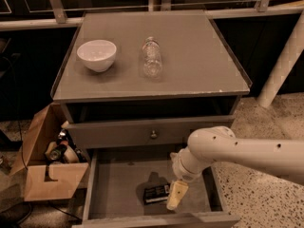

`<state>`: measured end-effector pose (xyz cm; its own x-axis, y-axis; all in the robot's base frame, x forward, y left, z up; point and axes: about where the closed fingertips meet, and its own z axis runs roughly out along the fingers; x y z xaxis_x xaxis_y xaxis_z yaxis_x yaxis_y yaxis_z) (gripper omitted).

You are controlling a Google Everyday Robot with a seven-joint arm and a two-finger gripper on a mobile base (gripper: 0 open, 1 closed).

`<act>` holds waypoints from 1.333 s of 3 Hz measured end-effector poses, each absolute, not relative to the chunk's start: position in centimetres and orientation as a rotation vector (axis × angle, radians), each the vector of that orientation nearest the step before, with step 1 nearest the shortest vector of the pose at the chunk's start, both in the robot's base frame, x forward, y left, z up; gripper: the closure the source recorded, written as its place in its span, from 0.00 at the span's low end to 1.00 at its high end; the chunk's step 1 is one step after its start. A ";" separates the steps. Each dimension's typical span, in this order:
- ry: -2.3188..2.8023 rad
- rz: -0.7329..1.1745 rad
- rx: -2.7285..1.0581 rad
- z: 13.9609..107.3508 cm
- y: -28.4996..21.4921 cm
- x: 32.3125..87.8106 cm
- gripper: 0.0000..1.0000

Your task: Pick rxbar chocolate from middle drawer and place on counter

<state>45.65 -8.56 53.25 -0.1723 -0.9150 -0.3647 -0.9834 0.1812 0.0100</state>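
The robot's arm [251, 153] is a thick, smooth white tube with a few small dark round holes along its side. It ends in a rounded white joint [206, 141], then a shorter white wrist [186, 167] with a darker ring. The gripper [175, 197], cream-yellow in colour, hangs in the middle drawer [118, 189].

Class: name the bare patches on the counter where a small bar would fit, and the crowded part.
On the counter, the right half from the bottle to the right edge is bare, as is the front strip before the bowl. Bowl and bottle crowd the left. The gripper hangs in the drawer beside the bar.
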 end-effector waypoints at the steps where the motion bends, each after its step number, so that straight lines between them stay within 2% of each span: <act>1: 2.129 0.357 -1.805 50.8 -8.6 46.8 0.00; 4: 2.148 0.378 -1.742 46.5 -8.7 48.1 0.00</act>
<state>48.09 -8.74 46.54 -0.1840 -0.8851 -0.4274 -0.9778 0.2090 -0.0120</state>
